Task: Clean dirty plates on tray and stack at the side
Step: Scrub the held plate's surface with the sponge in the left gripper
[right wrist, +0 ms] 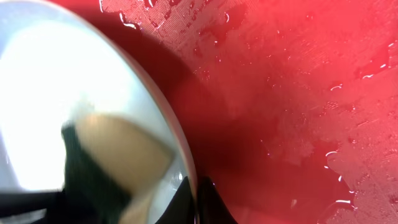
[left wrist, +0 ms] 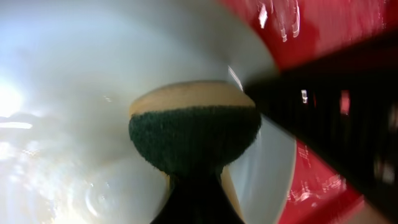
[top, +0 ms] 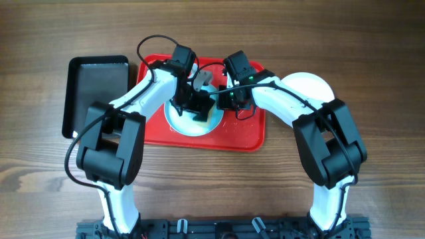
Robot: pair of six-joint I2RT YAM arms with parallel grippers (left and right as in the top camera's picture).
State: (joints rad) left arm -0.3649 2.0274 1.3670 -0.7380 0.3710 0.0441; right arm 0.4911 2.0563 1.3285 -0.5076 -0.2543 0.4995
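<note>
The left hand [left wrist: 196, 186] is closed on a soft yellow foam sponge [left wrist: 196, 134] with a dark green scouring face, and it presses that sponge against the inside of a round, shallow, white plate [left wrist: 74, 74] with a pale aqua rim. The right hand [right wrist: 199, 199] looks closed too, its fingertips pinching the plate's near rim to steady it. The plate sits in the middle of the large red rectangular plastic tray [top: 246, 133], whose floor shows water beads and a wet film in the right wrist view. I judge the plate to be stiff, fairly light and breakable if dropped, and slick where it is wet. The thin raised rim is the only place to take hold of it. A pinch there should go deep enough that the plate cannot pivot or slide out when lifted. The sponge will squash under pressure, so it gives no support. A second plate [top: 312, 85], white and round, lies on the wooden desk [top: 372, 53] just right of the tray, partly under the right arm. A smaller black rectangular tray [top: 99, 89] lies to the left.
</note>
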